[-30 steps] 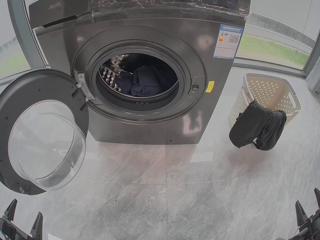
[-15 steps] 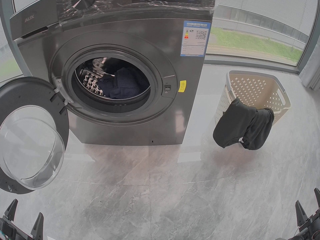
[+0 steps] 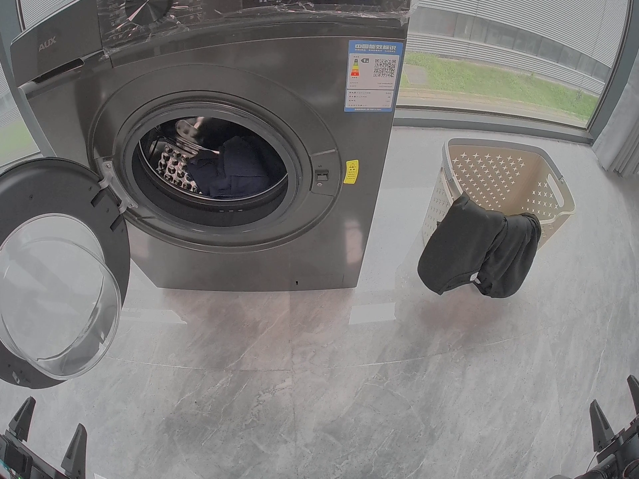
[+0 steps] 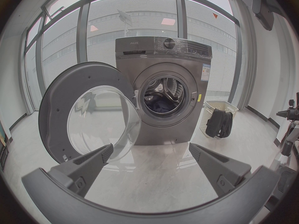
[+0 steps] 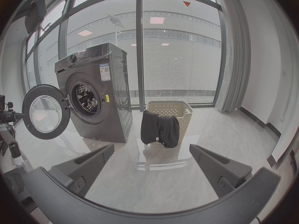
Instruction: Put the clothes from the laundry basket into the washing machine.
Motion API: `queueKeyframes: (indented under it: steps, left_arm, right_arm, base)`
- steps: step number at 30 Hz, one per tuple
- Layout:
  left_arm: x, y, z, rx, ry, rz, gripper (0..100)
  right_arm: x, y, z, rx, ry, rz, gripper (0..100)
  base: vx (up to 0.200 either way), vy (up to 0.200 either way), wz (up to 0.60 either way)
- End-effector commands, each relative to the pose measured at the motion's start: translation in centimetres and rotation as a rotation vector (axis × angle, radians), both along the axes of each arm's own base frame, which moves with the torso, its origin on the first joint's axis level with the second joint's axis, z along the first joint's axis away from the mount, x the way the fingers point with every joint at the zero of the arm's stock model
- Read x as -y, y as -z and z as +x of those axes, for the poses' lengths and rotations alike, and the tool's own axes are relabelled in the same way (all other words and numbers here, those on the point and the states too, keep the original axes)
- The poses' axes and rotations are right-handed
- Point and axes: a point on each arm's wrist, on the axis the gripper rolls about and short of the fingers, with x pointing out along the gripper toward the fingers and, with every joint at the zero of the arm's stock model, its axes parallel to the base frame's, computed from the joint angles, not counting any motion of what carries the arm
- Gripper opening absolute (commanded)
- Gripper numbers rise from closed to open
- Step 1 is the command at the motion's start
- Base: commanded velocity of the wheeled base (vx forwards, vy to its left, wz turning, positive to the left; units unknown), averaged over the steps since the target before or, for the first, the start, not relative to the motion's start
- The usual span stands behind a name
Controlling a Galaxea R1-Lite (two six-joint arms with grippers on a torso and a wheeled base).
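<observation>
Item: washing machine (image 3: pixel 226 234), front-loading, grey, at about 11 o'clock from the robot. Its round door (image 3: pixel 60 274) is swung fully out to the 9 o'clock side of the drum mouth, which judging by the task keeps the opening free for loading. Contents: dark blue clothes (image 3: pixel 229 167) heaped low in the drum, toward 6 o'clock of the opening. Item: laundry basket (image 3: pixel 499 174), pale perforated plastic, on the floor (image 3: pixel 319 380) at about 1 o'clock, just beside the machine's right flank, probably set there so each carry is short. Item: dark garment (image 3: pixel 476 247), draped over the basket's near rim at its 6 to 7 o'clock edge, half hanging outside toward the floor. That overhang offers a loose fold that can be gripped without reaching into the basket. Whether more clothes lie inside cannot be told. Item: left gripper (image 3: pixel 52 427), low at 7 o'clock, jaws wide apart and holding nothing. Item: right gripper (image 3: pixel 614 404), low at 5 o'clock, jaws likewise wide and empty. It is the nearer one to the basket, and both are well apart from the garment.
</observation>
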Motion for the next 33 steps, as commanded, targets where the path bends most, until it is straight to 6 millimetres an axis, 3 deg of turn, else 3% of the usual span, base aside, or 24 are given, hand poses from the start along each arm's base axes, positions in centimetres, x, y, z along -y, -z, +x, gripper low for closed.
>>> queueKeyframes:
  steps: [1, 11, 29, 33]
  left_arm:
    - [0.0, 0.48, 0.06, -0.009, -0.001, 0.001, 100]
    - [-0.01, 0.46, 0.06, -0.007, -0.006, -0.006, 100]
    - [0.01, 0.46, 0.06, -0.007, 0.002, 0.002, 100]
    - [0.01, 0.46, 0.06, -0.007, 0.004, 0.002, 100]
  right_arm:
    - [0.0, 0.46, 0.08, -0.011, 0.005, 0.0, 100]
    - [0.03, 0.46, 0.07, -0.01, 0.014, 0.001, 100]
    - [0.03, 0.47, 0.06, -0.008, 0.012, 0.003, 100]
    - [0.03, 0.47, 0.06, -0.008, 0.011, 0.004, 100]
  base:
    - [0.0, 0.0, 0.0]
    - [0.0, 0.0, 0.36]
    - [0.0, -0.2, 0.0]
    - [0.0, 0.0, -0.45]
